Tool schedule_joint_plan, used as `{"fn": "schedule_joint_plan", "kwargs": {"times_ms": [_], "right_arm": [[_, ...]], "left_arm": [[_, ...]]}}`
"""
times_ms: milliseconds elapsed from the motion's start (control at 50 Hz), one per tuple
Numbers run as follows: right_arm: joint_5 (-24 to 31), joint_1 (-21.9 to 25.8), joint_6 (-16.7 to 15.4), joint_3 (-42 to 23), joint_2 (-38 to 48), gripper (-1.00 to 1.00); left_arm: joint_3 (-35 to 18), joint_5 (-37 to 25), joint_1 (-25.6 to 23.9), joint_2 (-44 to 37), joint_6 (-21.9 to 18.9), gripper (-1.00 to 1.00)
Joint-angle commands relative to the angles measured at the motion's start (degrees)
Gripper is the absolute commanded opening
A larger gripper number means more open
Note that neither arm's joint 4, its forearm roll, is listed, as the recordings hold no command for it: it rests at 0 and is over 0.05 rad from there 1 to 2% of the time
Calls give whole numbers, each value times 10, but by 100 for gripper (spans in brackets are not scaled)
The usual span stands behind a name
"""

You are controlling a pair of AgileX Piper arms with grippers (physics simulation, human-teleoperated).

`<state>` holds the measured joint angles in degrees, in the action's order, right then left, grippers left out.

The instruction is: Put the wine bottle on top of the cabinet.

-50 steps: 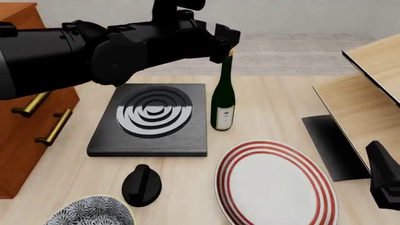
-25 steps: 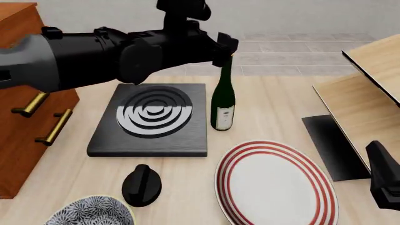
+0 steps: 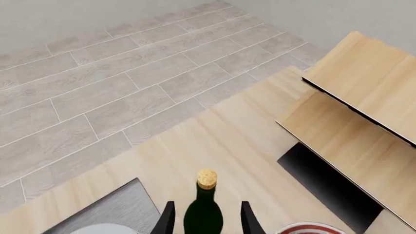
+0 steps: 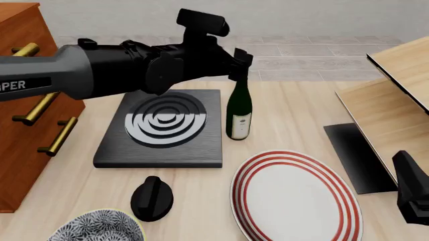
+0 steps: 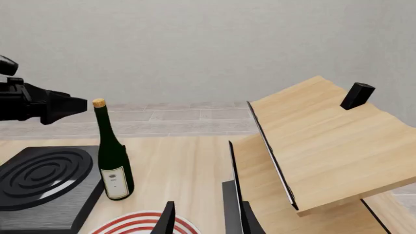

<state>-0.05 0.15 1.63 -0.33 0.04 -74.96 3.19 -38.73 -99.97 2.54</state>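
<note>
The wine bottle (image 4: 239, 108), dark green with a white label, stands upright on the table between the black board and the plate. It also shows in the right wrist view (image 5: 114, 158) and the left wrist view (image 3: 204, 192), where its cork is plain. My left gripper (image 4: 240, 60) is open at the height of the bottle's neck. In the left wrist view its fingers (image 3: 167, 219) flank the bottle. In the right wrist view its tips (image 5: 81, 104) end just short of the cork. The reddish-brown cabinet (image 4: 17, 145) stands at the far left. My right gripper (image 5: 202, 209) is open and empty at the near right (image 4: 410, 193).
A black square board with ring pattern (image 4: 161, 125) lies left of the bottle. A red-striped white plate (image 4: 295, 198), a black knob-like object (image 4: 152, 198) and a patterned bowl (image 4: 97, 228) sit near the front edge. Pale slanted-panel furniture (image 4: 395, 95) fills the right side.
My left gripper has come down from above the cork to the level of the bottle's neck. The bottle and the right arm have not moved.
</note>
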Motion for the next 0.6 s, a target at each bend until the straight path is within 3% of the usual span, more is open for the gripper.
{"fn": "schedule_joint_plan", "kwargs": {"times_ms": [20,160,200,260,600], "right_arm": [[0,1,0,1,0,100],[-2,2,-2,1,0,100],[-2,2,-2,1,0,100],[-2,3,-1,1,0,100],[-3,6,-2,3,0,100]], "left_arm": [[-11,0,1,-21,0,100],[-24,-4,5,-32,-2,100],[-22,-4,3,-31,20,100],[-21,-4,-15,-35,-2,100],[-45,-2,2,-67,-6,100]]}}
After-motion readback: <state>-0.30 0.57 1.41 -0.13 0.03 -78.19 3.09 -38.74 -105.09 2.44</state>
